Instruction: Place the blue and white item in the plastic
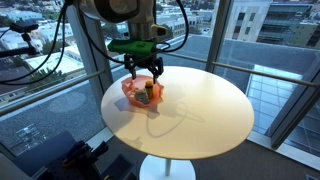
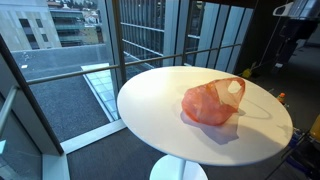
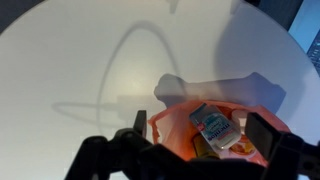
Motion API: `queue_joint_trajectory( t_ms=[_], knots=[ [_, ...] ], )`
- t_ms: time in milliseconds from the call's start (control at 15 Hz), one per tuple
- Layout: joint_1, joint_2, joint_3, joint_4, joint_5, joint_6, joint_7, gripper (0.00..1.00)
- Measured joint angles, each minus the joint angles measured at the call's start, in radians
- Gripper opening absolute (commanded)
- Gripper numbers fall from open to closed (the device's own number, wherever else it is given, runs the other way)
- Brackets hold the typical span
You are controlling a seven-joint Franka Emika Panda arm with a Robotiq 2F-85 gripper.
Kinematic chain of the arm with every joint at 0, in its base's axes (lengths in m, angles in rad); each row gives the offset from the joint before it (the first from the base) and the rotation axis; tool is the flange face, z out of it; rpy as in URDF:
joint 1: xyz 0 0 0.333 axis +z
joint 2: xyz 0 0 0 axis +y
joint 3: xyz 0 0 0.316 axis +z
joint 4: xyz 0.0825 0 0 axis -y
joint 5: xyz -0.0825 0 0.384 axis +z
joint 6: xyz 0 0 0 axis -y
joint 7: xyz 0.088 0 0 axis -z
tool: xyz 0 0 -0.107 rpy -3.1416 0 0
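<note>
The gripper [image 3: 198,135] hangs over the plastic [image 3: 168,124] with its jaws spread wide and holding nothing, and the blue and white item [image 3: 214,125] lies inside below them and off to one side, its long axis slanting across their closing line, so a straight lift away looks clear

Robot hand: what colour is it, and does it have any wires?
The gripper is black, with two chunky fingers. A bright green block sits just above it, and the arm over that is rounded and whitish-grey. Thin black cables loop down beside the arm.
</note>
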Motion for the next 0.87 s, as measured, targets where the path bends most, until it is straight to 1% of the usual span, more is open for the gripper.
queue_joint_trajectory(
  t_ms=[267,533,667,867],
  knots=[
    [0.000,-0.077,-0.017,0.007,0.004,-0.116,0.039,1.00],
    [0.000,-0.138,-0.029,0.024,0.009,-0.197,0.065,1.00],
    [0.000,-0.155,-0.036,0.033,0.023,-0.222,0.063,1.00],
    [0.004,-0.160,-0.042,0.035,0.030,-0.226,0.062,1.00]
  ],
)
